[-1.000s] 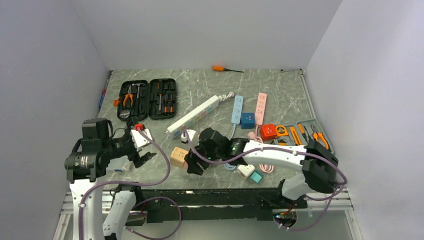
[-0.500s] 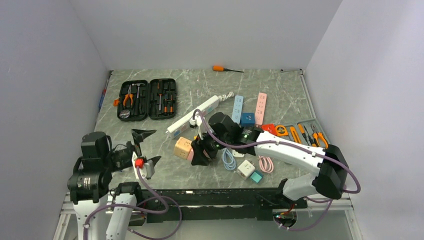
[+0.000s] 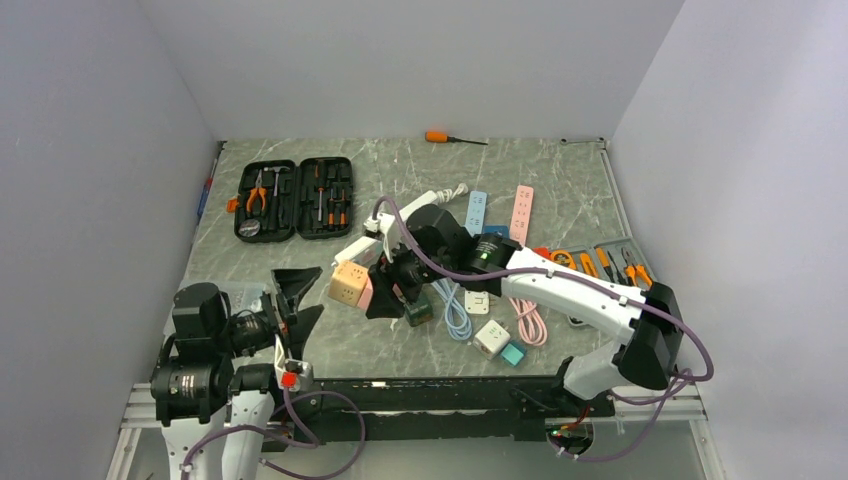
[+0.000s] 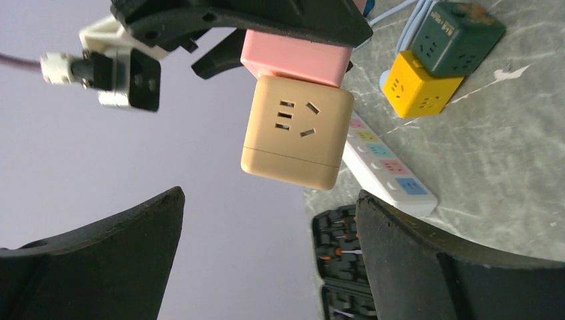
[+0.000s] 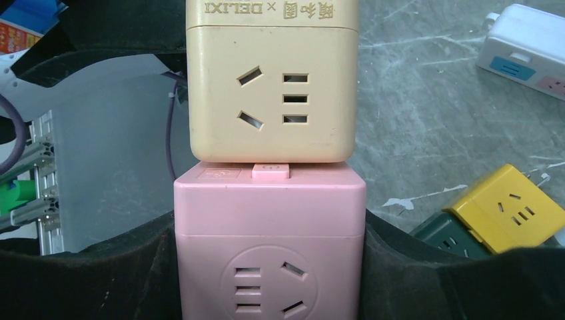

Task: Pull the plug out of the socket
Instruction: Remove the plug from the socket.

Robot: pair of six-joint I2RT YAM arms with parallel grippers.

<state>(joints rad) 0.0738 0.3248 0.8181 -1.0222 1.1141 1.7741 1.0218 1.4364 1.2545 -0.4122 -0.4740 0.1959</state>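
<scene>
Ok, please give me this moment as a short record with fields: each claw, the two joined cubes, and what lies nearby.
right claw: shut on pink cube, held off the table
beige cube: plugged into pink cube, not yet pulled off
left claw: open, facing beige cube, not touching it
lying on table: yellow cube, green cube
</scene>
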